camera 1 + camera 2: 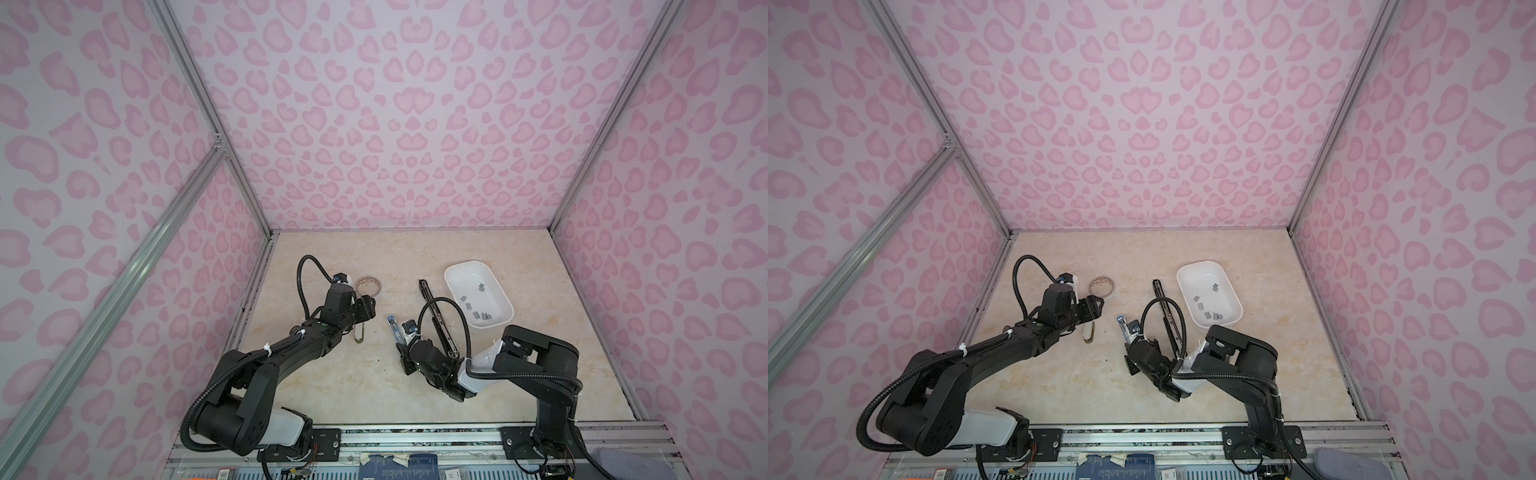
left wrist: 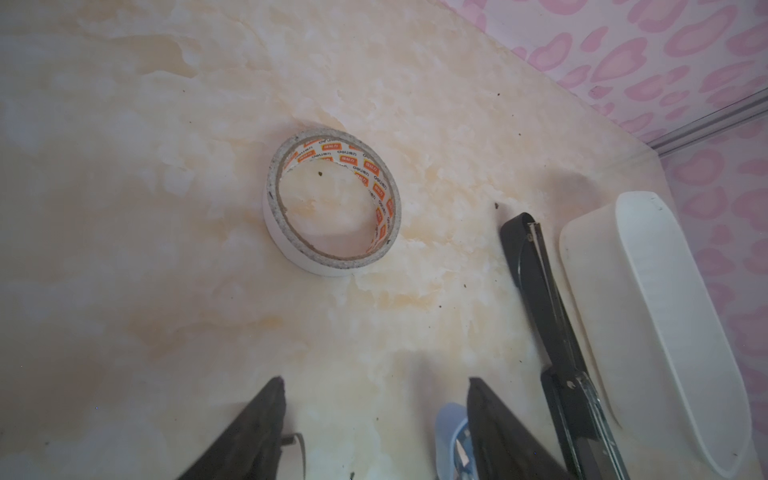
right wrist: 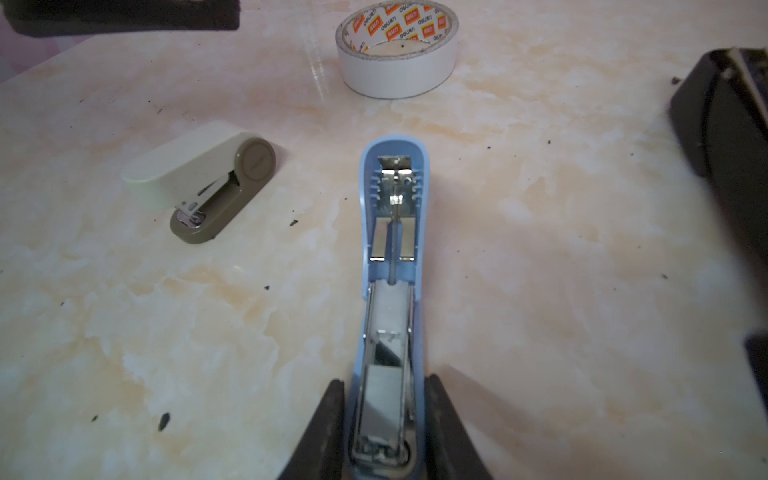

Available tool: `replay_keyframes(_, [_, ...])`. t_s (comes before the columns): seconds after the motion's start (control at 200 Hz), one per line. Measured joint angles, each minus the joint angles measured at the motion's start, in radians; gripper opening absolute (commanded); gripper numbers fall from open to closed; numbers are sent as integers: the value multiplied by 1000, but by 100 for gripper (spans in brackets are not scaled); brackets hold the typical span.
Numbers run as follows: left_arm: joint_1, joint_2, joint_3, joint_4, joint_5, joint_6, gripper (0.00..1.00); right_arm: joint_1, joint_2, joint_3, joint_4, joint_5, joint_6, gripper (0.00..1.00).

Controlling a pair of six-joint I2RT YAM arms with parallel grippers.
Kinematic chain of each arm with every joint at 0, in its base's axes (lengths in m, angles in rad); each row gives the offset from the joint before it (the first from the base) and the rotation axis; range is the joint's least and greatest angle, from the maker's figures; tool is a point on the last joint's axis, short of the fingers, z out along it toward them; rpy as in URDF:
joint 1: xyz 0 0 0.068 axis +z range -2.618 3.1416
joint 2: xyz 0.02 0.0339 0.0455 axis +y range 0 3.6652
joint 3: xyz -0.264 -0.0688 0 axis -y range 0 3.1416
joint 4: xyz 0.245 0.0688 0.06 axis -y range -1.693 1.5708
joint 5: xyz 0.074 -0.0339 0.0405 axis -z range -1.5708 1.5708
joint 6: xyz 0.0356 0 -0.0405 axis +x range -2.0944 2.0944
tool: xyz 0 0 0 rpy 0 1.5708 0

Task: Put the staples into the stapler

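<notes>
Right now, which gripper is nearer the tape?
Left. The left gripper hangs open just short of the tape; the right gripper is farther off, clamped on the blue stapler.

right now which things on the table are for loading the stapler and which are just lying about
For the job: blue stapler, opened, in the right hand; staple strips in the white tray.
Lying about: tape roll; beige stapler; black stapler.
</notes>
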Motion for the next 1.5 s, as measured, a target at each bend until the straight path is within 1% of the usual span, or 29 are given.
replay_keyframes(0.085, [0, 68, 26, 3, -13, 27, 67, -5, 4, -6, 20, -9, 0, 21])
replay_keyframes(0.31, [-2, 239, 103, 5, -21, 96, 59, -27, 13, -26, 73, -51, 3, 19])
replay_keyframes(0.42, [-8, 287, 126, 29, -15, 133, 57, -29, 13, -26, 79, -59, 4, 19])
replay_keyframes(0.56, [-19, 319, 142, 66, 3, 184, 56, -33, 22, -13, 84, -61, 3, 19])
replay_keyframes(0.675, [-22, 327, 143, 85, 33, 212, 55, -42, 32, -3, 87, -71, 3, 18])
replay_keyframes(0.935, [-39, 329, 136, 101, 140, 282, 52, -64, 51, 18, 102, -96, 8, 18])
replay_keyframes(1.16, [-60, 297, 86, 142, 238, 304, 51, -66, 60, 27, 106, -102, 7, 17])
replay_keyframes(1.28, [-72, 260, 51, 177, 260, 312, 51, -66, 60, 27, 106, -102, 8, 17])
replay_keyframes(1.445, [-119, 220, 0, 225, 266, 335, 49, -66, 60, 26, 107, -103, 8, 18])
replay_keyframes(1.5, [-135, 209, -16, 237, 262, 342, 49, -66, 59, 25, 106, -104, 8, 22])
